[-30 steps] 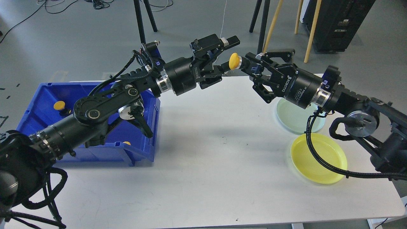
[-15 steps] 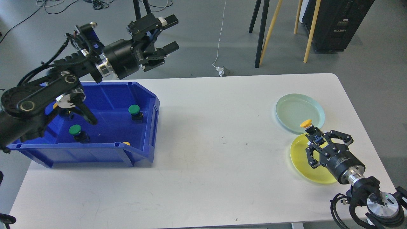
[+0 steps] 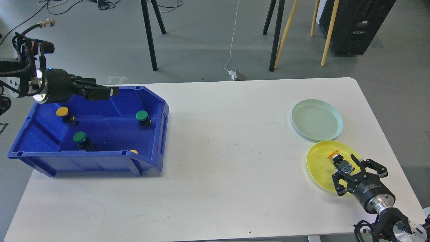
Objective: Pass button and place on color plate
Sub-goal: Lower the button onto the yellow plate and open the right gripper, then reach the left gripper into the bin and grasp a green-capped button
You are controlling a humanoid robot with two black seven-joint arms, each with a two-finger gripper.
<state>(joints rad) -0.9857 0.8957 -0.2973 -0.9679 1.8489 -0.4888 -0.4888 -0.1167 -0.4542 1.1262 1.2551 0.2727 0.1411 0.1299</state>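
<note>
My right gripper (image 3: pixel 343 162) is wide open around a yellow-capped button (image 3: pixel 334 154). The button lies on the yellow plate (image 3: pixel 319 166) at the table's right front, with the cap at or just above the plate's surface. My left gripper (image 3: pixel 106 91) is empty above the back rim of the blue bin (image 3: pixel 147 161). I see it side-on, so its fingers cannot be told apart. In the bin lie a yellow button (image 3: pixel 62 112), two green buttons (image 3: pixel 141 116) (image 3: pixel 79 136) and another yellow one (image 3: pixel 133 151) half hidden by the front wall.
A pale green plate (image 3: pixel 315 119) lies just behind the yellow plate, touching its edge. The bin stands at the table's back left. The table's right edge is close to the yellow plate. Tripod and chair legs stand on the floor beyond the table.
After the hand-over in mid air, my right gripper carried the yellow button down to the yellow plate. My left gripper drew back left, empty, to the bin's back rim.
</note>
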